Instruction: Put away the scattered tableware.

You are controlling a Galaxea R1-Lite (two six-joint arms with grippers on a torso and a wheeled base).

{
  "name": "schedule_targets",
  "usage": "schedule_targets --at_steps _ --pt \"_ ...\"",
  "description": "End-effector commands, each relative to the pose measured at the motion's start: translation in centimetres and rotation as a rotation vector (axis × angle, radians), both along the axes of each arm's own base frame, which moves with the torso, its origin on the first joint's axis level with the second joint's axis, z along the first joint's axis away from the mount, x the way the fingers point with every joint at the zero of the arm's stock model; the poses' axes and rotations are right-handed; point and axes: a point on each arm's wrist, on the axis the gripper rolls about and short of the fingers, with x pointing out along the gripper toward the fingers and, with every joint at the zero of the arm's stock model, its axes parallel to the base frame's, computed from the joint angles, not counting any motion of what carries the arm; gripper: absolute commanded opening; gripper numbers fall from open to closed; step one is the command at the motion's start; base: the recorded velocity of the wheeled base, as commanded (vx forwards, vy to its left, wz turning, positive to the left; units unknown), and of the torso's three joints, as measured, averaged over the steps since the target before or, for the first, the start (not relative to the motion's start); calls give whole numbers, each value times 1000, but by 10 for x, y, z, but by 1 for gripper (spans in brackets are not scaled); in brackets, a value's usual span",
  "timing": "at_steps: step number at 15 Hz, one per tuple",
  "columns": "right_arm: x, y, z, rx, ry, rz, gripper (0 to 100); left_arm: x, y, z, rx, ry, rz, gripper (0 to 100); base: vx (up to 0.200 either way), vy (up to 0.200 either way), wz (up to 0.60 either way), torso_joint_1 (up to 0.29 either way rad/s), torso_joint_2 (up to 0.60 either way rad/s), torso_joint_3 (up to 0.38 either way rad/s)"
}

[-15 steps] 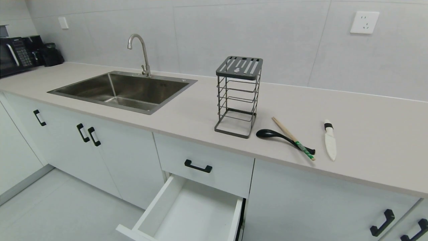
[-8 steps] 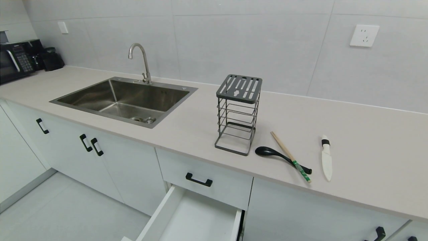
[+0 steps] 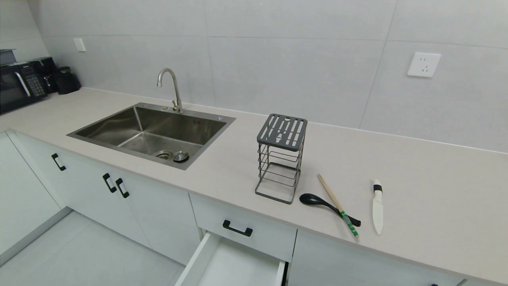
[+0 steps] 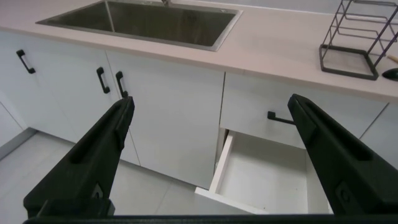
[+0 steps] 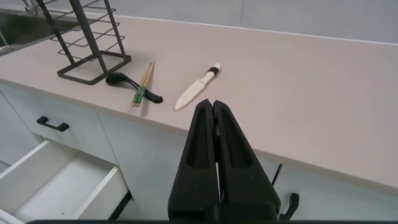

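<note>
On the beige countertop (image 3: 420,190) stands a grey wire rack (image 3: 281,159) with a slotted top. Right of it lie a black spoon (image 3: 309,198), a pair of wooden chopsticks (image 3: 329,192) crossing its handle, and a white knife (image 3: 377,212) with a black band. The right wrist view shows the spoon (image 5: 115,79), chopsticks (image 5: 146,74) and knife (image 5: 198,87) beyond my right gripper (image 5: 214,104), which is shut and empty, in front of the counter edge. My left gripper (image 4: 211,102) is open and empty, higher than the countertop in front of the counter edge, facing the open drawer (image 4: 267,180).
A steel sink (image 3: 152,133) with a faucet (image 3: 170,87) is set into the counter at the left, and a black microwave (image 3: 18,85) stands at the far left. The open white drawer (image 3: 234,266) juts out below the rack. A wall socket (image 3: 424,64) is at the back right.
The whole head view has shifted downward, so the camera has moved. The tableware and rack lie as before on the counter.
</note>
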Motion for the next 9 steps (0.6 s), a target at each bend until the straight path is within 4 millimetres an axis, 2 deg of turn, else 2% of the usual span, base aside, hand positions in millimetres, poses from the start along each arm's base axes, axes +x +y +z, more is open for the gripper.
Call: schedule_targets --at_steps 1,3,6,7,9 --pt "0 0 0 0 2 1 0 0 0 0 -1 1 0 100 0 0 0 310 -623 -300" --pt "0 0 0 -8 0 1 0 0 0 0 -1 1 0 100 0 0 0 136 -317 -129" --pt "0 0 0 -2 1 -15 0 0 0 0 -1 1 0 100 0 0 0 0 0 0" --pt "0 -1 0 -2 1 -22 100 0 0 0 -1 1 0 100 0 0 0 0 0 0" --pt "0 -1 0 1 2 -22 100 0 0 0 -1 1 0 100 0 0 0 0 0 0"
